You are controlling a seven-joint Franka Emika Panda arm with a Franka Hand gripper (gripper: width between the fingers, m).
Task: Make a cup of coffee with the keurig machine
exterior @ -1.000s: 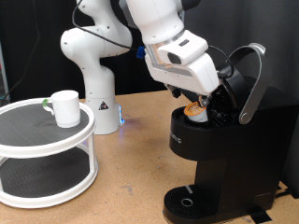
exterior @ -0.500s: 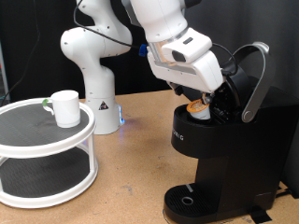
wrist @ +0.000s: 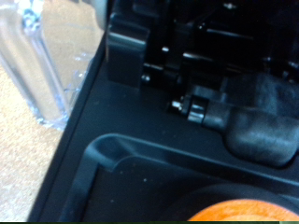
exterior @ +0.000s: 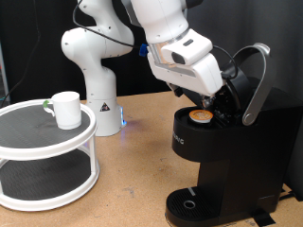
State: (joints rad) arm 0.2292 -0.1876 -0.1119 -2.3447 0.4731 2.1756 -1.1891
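The black keurig machine (exterior: 227, 161) stands at the exterior view's right with its silver-trimmed lid (exterior: 254, 83) raised. A small pod with an orange top (exterior: 200, 116) rests in the open pod holder; its orange edge (wrist: 245, 213) also shows in the wrist view. My gripper (exterior: 210, 101) hangs just above the pod, inside the open lid, and a clear fingertip shows below the white hand. The white cup (exterior: 66, 109) stands upright on the top tier of a round white shelf (exterior: 38, 144) at the exterior view's left, far from the gripper.
The white robot base (exterior: 95, 85) stands behind the shelf on the wooden table. The machine's round drip base (exterior: 194, 203) holds nothing. A clear plastic finger (wrist: 42, 65) of my gripper shows in the wrist view.
The pod has dropped slightly lower into the holder and now shows apart from the hand. The hand shifted a little and stays over the holder. The cup has not moved.
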